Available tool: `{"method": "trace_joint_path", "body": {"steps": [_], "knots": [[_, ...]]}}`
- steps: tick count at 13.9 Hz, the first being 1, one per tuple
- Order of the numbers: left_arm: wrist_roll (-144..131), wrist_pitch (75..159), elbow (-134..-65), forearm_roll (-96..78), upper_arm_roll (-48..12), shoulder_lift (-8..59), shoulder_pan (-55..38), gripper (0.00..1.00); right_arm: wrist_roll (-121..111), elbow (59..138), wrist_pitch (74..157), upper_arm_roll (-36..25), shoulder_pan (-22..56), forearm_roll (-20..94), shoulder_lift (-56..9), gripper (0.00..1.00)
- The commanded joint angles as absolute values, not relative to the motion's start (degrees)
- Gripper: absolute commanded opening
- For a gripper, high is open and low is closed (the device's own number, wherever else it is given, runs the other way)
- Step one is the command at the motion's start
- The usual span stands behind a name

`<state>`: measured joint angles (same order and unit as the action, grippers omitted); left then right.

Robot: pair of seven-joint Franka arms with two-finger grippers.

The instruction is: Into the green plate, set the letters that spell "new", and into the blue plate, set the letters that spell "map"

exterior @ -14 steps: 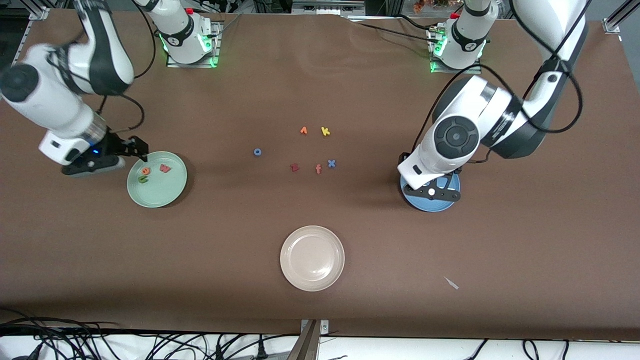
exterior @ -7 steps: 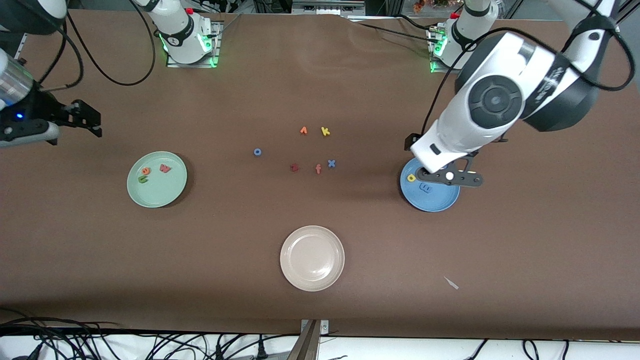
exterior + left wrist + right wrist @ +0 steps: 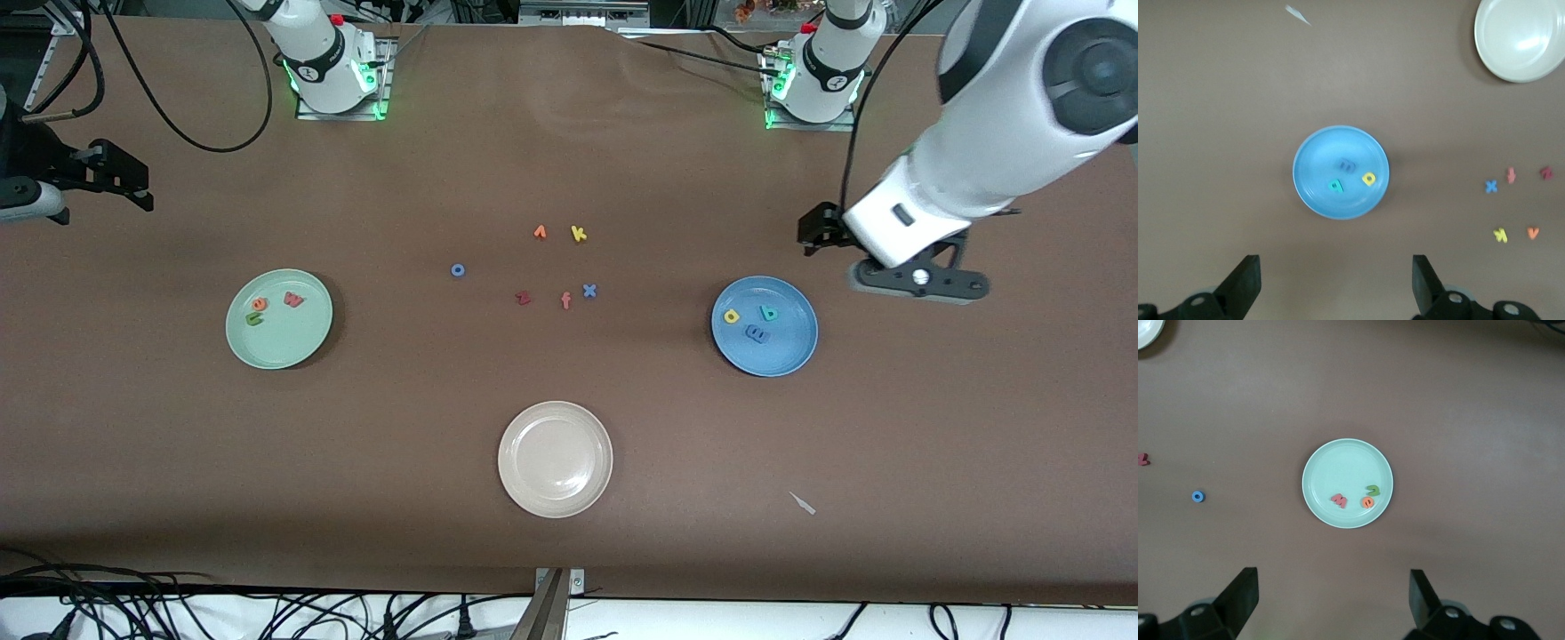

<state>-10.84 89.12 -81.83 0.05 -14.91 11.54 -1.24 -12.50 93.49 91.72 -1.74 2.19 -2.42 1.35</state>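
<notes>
The green plate [image 3: 302, 342] [image 3: 1338, 463] holds the orange e [image 3: 260, 304] [image 3: 1367, 502], green n [image 3: 254, 318] [image 3: 1372, 491] and pink-red w [image 3: 292, 300] [image 3: 1339, 499]. In the blue plate [image 3: 787, 351] [image 3: 1321, 150] lie the yellow a [image 3: 732, 316] [image 3: 1369, 179], teal p [image 3: 769, 312] [image 3: 1335, 185] and blue m [image 3: 757, 334] [image 3: 1347, 165]. My left gripper [image 3: 818, 227] [image 3: 1335, 287] hangs open and empty, high over bare table beside the blue plate. My right gripper [image 3: 120, 178] [image 3: 1331, 603] is also open and empty, high over the table's edge at the right arm's end.
Loose letters lie mid-table: a blue o [image 3: 458, 270], dark red z [image 3: 524, 298], orange f [image 3: 566, 300], blue x [image 3: 589, 290], yellow k [image 3: 579, 234] and another orange letter [image 3: 540, 232]. A beige-white plate [image 3: 555, 459] sits nearer the camera. A small scrap [image 3: 803, 503] lies near it.
Both arms have lifted and drawn back from their plates toward the table's ends. The left arm no longer covers the blue plate, so its three letters show.
</notes>
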Motion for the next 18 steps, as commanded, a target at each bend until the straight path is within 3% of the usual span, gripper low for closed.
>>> {"method": "trace_joint_path", "body": {"steps": [1, 3, 6, 18], "knots": [[-8.1, 96.3, -93.8, -1.7, -9.9, 2.2, -3.2, 1.00, -12.7, 91.8, 89.0, -1.8, 1.8, -1.5, 0.8, 1.00], [-8.1, 98.4, -97.6, -1.6, -7.5, -2.2, -4.5, 1.00, -12.7, 91.9, 88.9, -1.8, 1.9, -1.3, 0.8, 1.00], [-3.9, 98.5, -98.3, -2.4, -4.4, -2.8, -5.4, 1.00, -12.9, 91.9, 88.9, -1.8, 2.1, -1.1, 0.7, 1.00], [0.5, 94.7, -94.9, -1.4, -6.2, 0.1, -1.1, 1.00, -12.6, 91.0, 88.9, -1.6, 2.4, 1.3, -0.6, 1.00]]}}
